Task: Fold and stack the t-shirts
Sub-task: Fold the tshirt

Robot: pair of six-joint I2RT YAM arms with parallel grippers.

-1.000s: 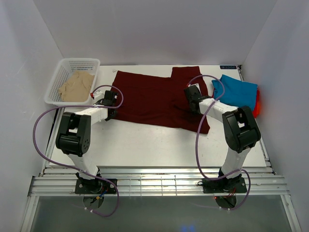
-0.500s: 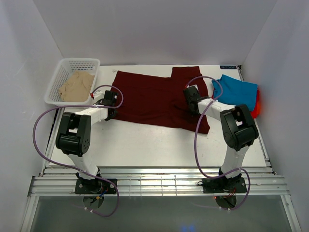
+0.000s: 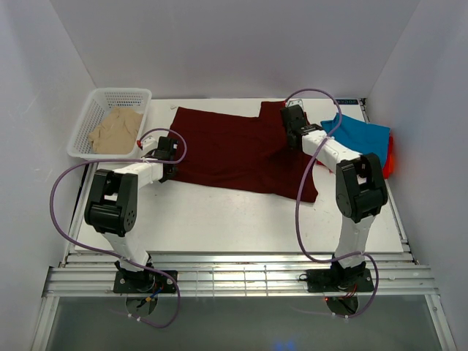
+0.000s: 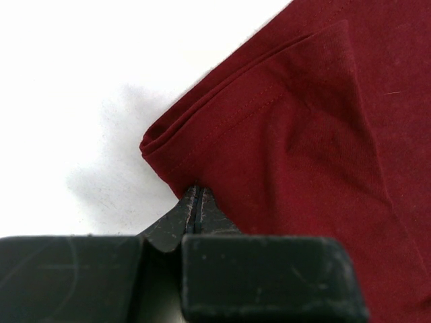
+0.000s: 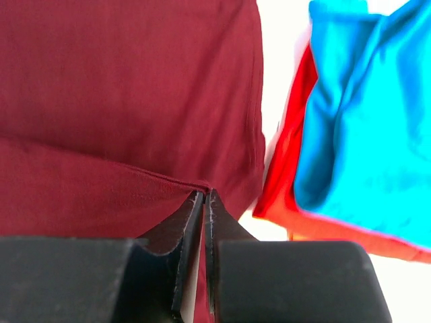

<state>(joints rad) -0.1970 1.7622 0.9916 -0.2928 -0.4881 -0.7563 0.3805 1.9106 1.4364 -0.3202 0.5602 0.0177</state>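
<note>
At table (image 3: 219, 219) centre, pinches the spread maroon shirt (image 3: 234, 150) twice: left gripper (image 4: 194, 195) on its 9 o'clock hem, right gripper (image 5: 204, 196) on a fold at 1 o'clock, both clenched. Lies just beside teal shirt (image 3: 362, 137) over red shirt (image 3: 390, 159) at 3 o'clock; beige shirt (image 3: 115, 129) in basket (image 3: 123, 93) at 10 o'clock.

High overview from behind; two close downward wrist views, all sharing the maroon t-shirt (image 3: 234, 150).

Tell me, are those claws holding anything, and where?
Both hold the maroon t-shirt: the left claw pinches its hemmed left edge, the right claw a folded edge on its right side.
</note>
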